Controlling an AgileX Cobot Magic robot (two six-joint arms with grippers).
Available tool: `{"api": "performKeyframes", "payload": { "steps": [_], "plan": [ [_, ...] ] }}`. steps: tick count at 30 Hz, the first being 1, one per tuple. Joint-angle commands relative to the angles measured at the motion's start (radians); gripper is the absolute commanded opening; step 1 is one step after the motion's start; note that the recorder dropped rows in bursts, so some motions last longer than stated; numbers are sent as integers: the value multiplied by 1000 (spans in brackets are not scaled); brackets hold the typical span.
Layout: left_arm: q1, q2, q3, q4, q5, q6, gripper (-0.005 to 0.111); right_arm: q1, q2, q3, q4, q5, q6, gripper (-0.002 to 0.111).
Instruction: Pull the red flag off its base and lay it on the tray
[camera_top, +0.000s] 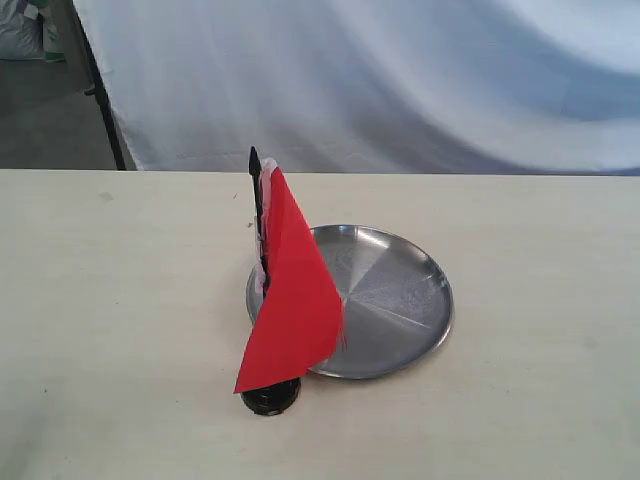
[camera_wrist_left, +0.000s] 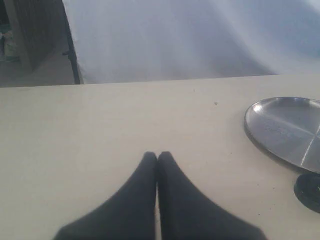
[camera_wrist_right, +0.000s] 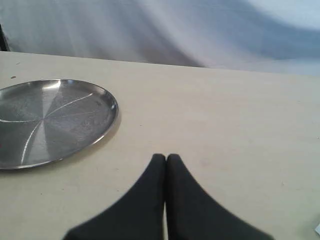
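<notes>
Our left gripper (camera_wrist_left: 157, 156) and right gripper (camera_wrist_right: 166, 158) are both pressed together, holding nothing. Between them, well apart from each, the red flag (camera_top: 295, 290) stands in the base (camera_top: 270, 398), just beside the tray (camera_top: 400, 300). Nothing is done yet; pulling and laying remain.

No legible txt, labels, nos. or signs anywhere in any view.

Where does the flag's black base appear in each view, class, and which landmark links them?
Exterior view: the black base stands under the red flag, just in front of the steel tray.
Left wrist view: the base is cut off at the picture's edge, beside the tray's rim.
Right wrist view: not in it.
Shared landmark: the tray, in all three.
</notes>
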Motion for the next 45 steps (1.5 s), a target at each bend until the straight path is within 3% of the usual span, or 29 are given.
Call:
{"api": "performKeyframes", "payload": {
  "steps": [1, 14, 24, 28, 40, 45],
  "plan": [
    [1, -3, 3, -13, -3, -8, 0, -5, -5, 3, 0, -6, 3, 0],
    [1, -3, 3, -13, -7, -8, 0, -5, -5, 3, 0, -6, 3, 0],
    [1, -3, 3, -21, -157, -25, 0, -5, -5, 3, 0, -6, 3, 0],
    [1, -3, 3, -21, -202, -137, 0, -5, -5, 3, 0, -6, 3, 0],
    [1, -3, 3, -21, -511, -475, 0, -5, -5, 3, 0, -6, 3, 0],
    [1, -3, 3, -3, -568, -538, 0, -5, -5, 3, 0, -6, 3, 0]
  ]
}}
